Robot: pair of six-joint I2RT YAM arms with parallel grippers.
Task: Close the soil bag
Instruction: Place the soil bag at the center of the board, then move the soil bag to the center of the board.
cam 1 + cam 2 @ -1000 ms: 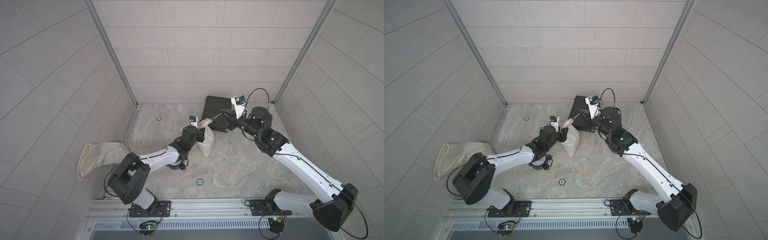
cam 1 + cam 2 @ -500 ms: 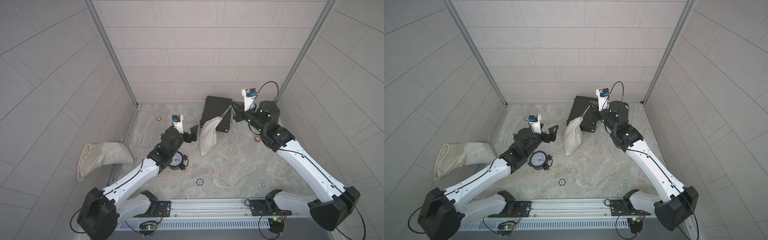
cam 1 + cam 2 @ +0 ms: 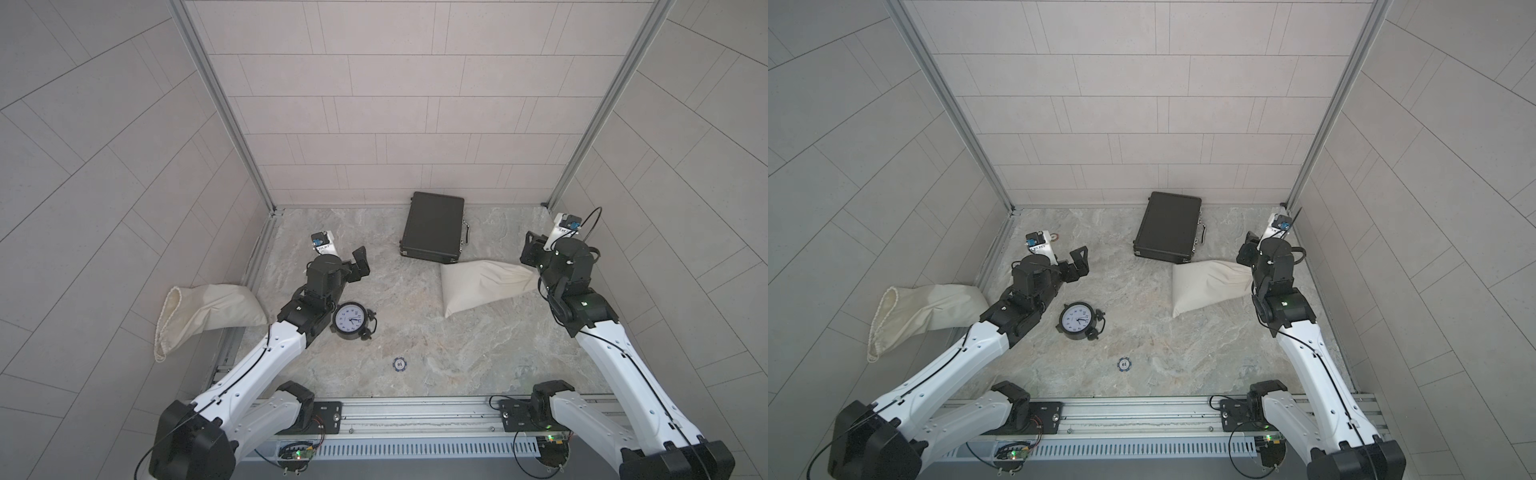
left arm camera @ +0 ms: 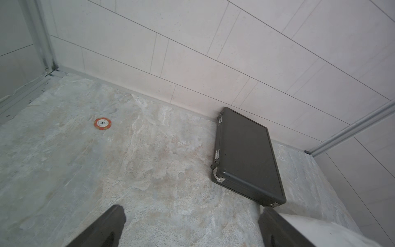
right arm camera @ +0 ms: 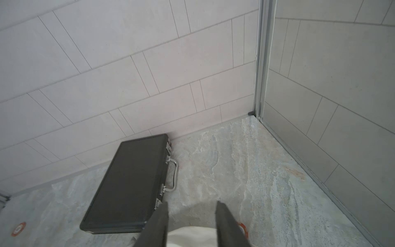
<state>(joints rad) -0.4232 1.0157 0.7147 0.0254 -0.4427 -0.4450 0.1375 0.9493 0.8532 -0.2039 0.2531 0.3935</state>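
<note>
Far left, off the edge of the grey marbled tabletop (image 3: 415,345), a limp cream cloth sack (image 3: 208,309) slumps against the wall, mouth open; it looks like a spare. The left gripper (image 3: 362,262) hangs over the table's left half, fingers spread wide, nothing between them, well apart from the work. Near it lie a round black alarm clock with a white dial (image 3: 351,321) and, towards the near rail, a small blue poker chip (image 3: 400,364). A flat black hard case with a metal handle (image 3: 434,232) lies by the far wall, centre.

The soil bag (image 3: 482,286), a filled cream cloth pouch, lies on its side right of centre, just in front of the case, its neck drawn to a narrow gather pointing right. The right gripper (image 5: 192,205) is at that neck; its fingers stand parted, cloth showing between their roots, no pinch visible.

Judging by the tight neck, the cinch looks nearly complete, and letting go is the step in hand. It goes best by spreading fully, then backing off rightward along the neck's line, so no finger snags the gathered cloth and slackens the mouth. If a gap shows, pin the body with the left gripper and draw the neck tighter.
</note>
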